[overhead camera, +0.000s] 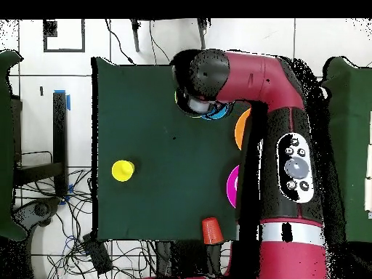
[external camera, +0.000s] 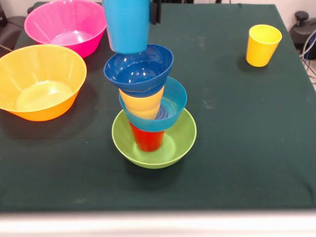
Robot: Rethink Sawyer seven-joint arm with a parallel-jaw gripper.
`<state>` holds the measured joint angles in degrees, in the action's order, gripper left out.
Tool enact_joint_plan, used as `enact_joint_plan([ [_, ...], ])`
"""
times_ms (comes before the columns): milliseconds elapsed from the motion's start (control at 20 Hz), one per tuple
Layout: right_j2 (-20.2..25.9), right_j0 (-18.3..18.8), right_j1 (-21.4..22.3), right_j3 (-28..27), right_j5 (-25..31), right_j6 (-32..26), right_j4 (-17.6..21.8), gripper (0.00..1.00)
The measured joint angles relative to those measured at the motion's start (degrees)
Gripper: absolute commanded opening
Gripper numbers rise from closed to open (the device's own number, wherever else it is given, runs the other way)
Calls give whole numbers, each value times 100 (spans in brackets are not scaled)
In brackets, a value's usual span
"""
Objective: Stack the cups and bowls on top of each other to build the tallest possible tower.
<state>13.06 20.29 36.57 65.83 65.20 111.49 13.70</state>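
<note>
The tower stands mid-table: a green bowl [external camera: 174, 143] at the bottom, then a red cup [external camera: 147, 139], a light blue bowl [external camera: 175, 101], a yellow cup [external camera: 142, 103] and a dark blue bowl [external camera: 138, 66]. A light blue cup [external camera: 127, 24] is upright at the top, with its base at the dark blue bowl's rim. A dark part of my gripper [external camera: 155, 12] shows right beside that cup at the top edge. A second yellow cup [external camera: 263, 44] stands alone; it also shows in the overhead view [overhead camera: 122, 170]. In the overhead view my arm [overhead camera: 218, 73] hides most of the tower [overhead camera: 216, 113].
A pink bowl [external camera: 66, 24] and a yellow-orange bowl [external camera: 39, 81] sit side by side left of the tower. In the overhead view an orange-red cup [overhead camera: 211, 231] lies on its side at the table edge near the robot's base.
</note>
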Motion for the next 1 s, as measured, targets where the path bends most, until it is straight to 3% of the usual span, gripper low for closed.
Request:
enact_joint_plan([
  [500, 181, 7, 1, -7, 534, 0, 12, 0],
  [1000, 188, 28, 114, -7, 558, 0, 49, 0],
])
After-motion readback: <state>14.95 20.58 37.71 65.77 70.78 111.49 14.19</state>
